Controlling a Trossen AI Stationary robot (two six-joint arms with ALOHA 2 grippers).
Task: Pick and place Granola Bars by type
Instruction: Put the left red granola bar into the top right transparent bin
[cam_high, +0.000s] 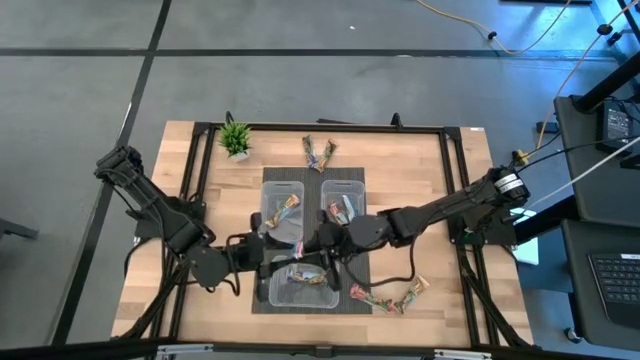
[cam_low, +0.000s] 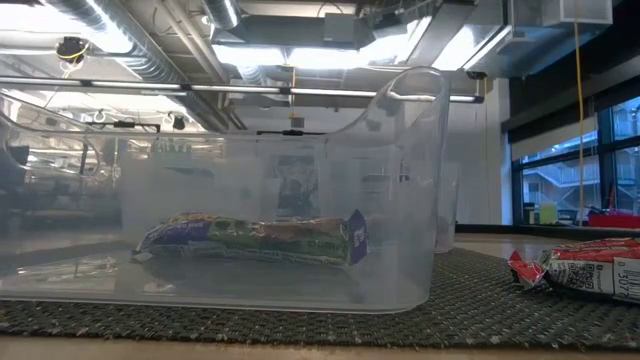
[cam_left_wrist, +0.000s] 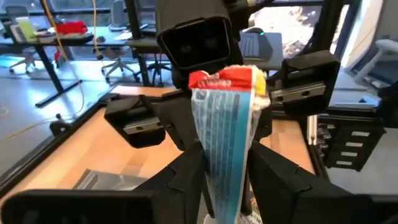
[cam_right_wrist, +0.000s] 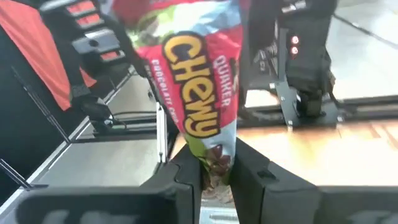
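Note:
My two grippers meet nose to nose over the middle of the dark mat, left gripper from the left and right gripper from the right. One red-multicoloured granola bar spans between them. The left wrist view shows its silver-blue striped back between my left gripper. The right wrist view shows its red printed front between my right gripper. Only the right gripper is shut on it; the left is opening. Neither gripper shows in the low view. My left gripper is opening to let go of one end of the bar between its two fingers, coming level from the table's left, fingers along the bar. The bar runs away from the fingers to its red end by the other gripper and is lifted clear. My right gripper pinches the opposite end of the wrapper between its two fingers, coming level from the table's right. The bar reaches away from the fingers toward the left arm, printed side to the wrist camera, clear of the bins below.
Three clear bins stand on the mat: far left, far right and near, each with bars inside; the near bin's bar lies flat. Loose bars lie at the far edge and near right. A green plant stands far left.

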